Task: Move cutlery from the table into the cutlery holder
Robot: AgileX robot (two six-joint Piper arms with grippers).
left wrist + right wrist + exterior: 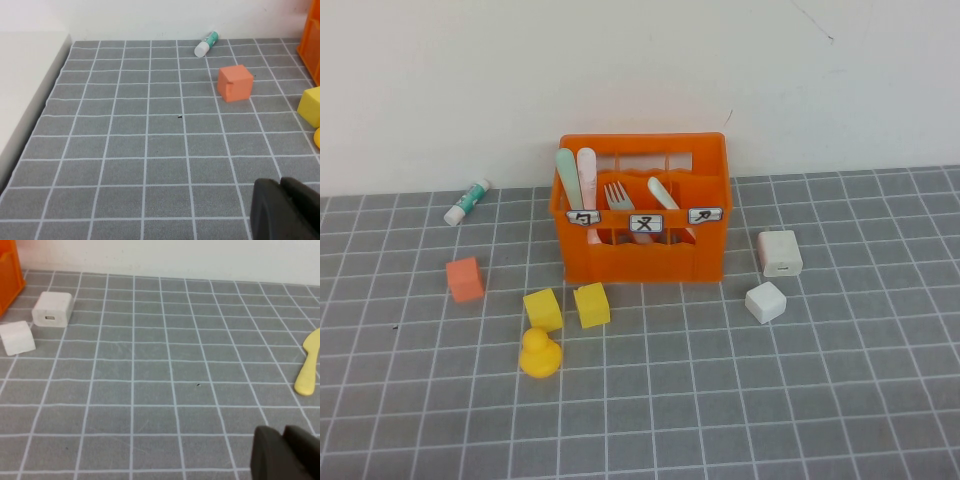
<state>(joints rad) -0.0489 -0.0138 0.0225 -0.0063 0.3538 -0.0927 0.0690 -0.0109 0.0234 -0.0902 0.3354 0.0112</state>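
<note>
The orange cutlery holder stands at the back of the tiled table, against the wall. A pale green spoon and a pink spoon stand upright in its left compartment. A grey fork and a white knife lean in the middle ones. Neither arm shows in the high view. My left gripper is shut and holds nothing, low over bare tiles to the left of the holder. My right gripper is shut on nothing too, over tiles to the right of the holder.
An orange cube, two yellow cubes and a yellow duck lie front left of the holder. A white and green tube lies by the wall. A white charger and white cube sit right. A yellow flat piece lies further right.
</note>
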